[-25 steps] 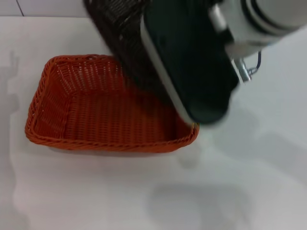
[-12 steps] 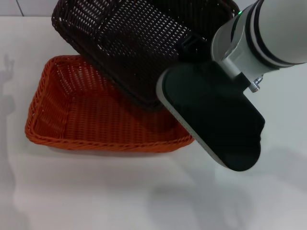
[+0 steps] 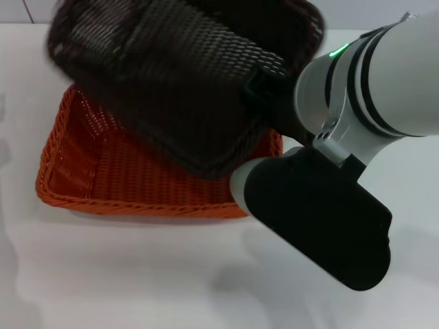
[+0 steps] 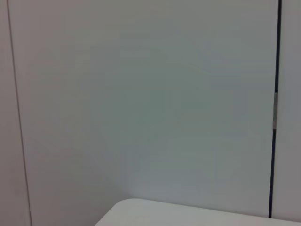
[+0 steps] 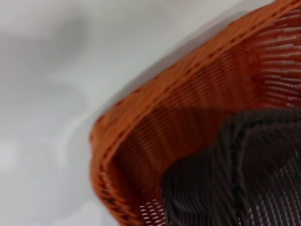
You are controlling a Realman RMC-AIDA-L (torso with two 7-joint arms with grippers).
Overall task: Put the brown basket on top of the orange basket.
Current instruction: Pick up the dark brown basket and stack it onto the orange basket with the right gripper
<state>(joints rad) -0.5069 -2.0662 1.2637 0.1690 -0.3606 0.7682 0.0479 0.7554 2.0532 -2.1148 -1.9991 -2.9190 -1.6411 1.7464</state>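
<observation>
The brown basket (image 3: 171,82) hangs tilted in the air over the far right part of the orange basket (image 3: 103,171), which rests on the white table (image 3: 103,274). Its lower corner dips inside the orange basket. My right gripper (image 3: 259,86) is shut on the brown basket's right side, and the big right arm (image 3: 322,212) covers the orange basket's near right corner. The right wrist view shows the orange basket's corner (image 5: 188,127) with the brown basket (image 5: 235,188) inside it. My left gripper is out of view.
Bare white table lies around the orange basket, in front of it and to its left. The left wrist view shows only a pale wall and a table corner (image 4: 188,214).
The brown basket has swung left and lower over the orange basket. My right arm has shifted right and toward the table's front, uncovering more of both baskets.
</observation>
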